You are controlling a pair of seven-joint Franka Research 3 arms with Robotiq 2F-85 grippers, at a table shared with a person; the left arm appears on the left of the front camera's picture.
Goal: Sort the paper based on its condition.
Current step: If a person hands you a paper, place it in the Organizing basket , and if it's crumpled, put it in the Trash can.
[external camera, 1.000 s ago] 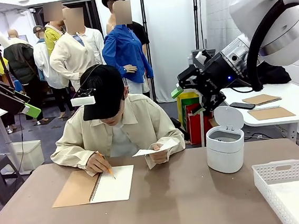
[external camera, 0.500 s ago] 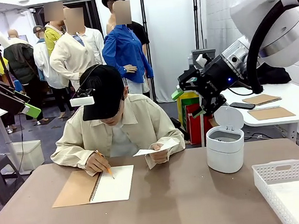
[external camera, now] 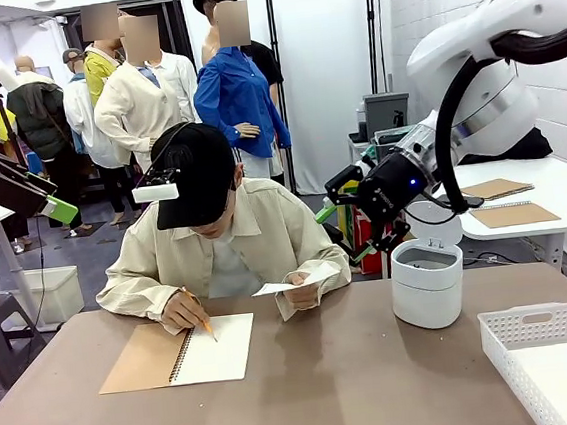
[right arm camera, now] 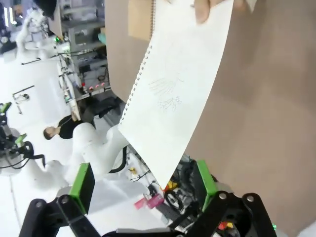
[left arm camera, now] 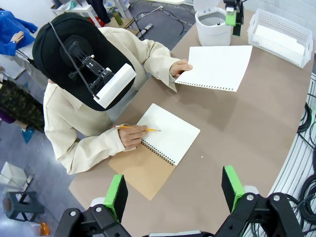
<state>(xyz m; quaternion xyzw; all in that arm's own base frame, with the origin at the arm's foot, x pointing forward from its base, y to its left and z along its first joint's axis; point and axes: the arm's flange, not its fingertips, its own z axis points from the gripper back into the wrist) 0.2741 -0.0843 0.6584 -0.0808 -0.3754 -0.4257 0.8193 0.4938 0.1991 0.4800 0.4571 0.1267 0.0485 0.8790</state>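
— Front view: where is the paper [external camera: 319,270] against the right claw [external camera: 348,232]?
— Left of it and slightly lower, in the person's hand [external camera: 293,285] over the far edge of the bench [external camera: 361,386]. They are apart. The jaws gape, with nothing in them.
— And through the right wrist camera?
— The paper hangs mid-frame, its lower corner lying between the green pads [right arm camera: 82,186]. Whether it touches either I cannot tell. The frame's top cuts it off, and its faint pencil marks are unreadable.
— The left claw [left arm camera: 174,190]?
— Spread wide at the bottom of its view, holding nothing, well apart from the paper in the upper right. The open notebook [left arm camera: 170,136] lies between them.
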